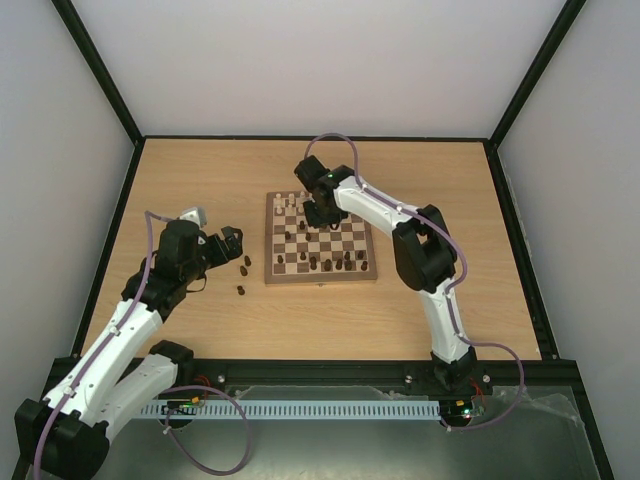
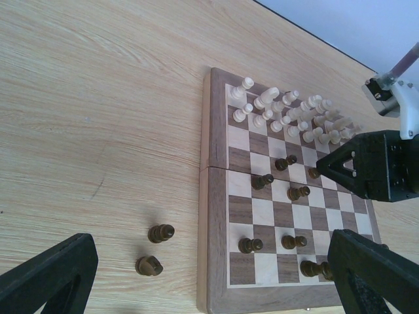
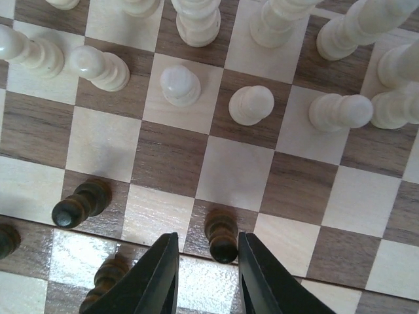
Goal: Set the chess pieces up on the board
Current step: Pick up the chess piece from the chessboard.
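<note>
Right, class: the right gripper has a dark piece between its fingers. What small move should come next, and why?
Probably close the right gripper on the dark pawn: its fingers stand either side of the piece, but a gap shows on one side, so it looks not yet gripped.

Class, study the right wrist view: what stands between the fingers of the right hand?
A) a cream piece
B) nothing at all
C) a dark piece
C: a dark chess piece stands on the board between the fingers of the right hand; the cream pieces stand farther off.
</note>
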You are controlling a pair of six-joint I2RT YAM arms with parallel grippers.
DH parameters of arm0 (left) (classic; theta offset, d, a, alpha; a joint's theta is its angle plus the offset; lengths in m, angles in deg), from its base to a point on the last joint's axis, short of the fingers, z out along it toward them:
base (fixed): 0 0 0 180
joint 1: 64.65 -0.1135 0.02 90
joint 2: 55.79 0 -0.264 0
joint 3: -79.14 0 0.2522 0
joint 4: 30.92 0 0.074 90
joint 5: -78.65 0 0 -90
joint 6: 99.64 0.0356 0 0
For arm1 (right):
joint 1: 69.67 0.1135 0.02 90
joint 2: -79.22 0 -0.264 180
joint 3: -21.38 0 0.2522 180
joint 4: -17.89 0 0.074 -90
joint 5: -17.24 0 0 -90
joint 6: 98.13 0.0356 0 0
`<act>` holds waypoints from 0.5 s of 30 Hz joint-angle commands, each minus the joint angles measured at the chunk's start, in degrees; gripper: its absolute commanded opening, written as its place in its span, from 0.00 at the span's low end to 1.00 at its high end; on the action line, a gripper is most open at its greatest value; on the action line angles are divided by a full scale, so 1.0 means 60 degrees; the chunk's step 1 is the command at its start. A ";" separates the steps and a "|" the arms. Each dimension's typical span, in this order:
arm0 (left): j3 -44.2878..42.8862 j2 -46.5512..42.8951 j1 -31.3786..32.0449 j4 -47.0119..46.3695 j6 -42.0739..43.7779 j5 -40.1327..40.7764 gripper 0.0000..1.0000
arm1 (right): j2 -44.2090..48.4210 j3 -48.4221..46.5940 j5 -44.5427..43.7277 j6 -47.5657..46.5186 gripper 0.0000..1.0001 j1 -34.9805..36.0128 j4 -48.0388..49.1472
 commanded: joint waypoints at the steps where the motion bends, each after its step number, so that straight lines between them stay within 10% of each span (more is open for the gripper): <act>1: 0.0020 -0.0103 -0.0048 -0.0003 0.0043 -0.0002 0.99 | -0.0297 -0.0340 -0.0086 -0.0083 0.26 -0.0004 -0.0465; 15: 0.0021 -0.0141 -0.0050 -0.0016 0.0058 -0.0031 0.99 | -0.0262 -0.0171 -0.0115 -0.0091 0.06 -0.0206 -0.0441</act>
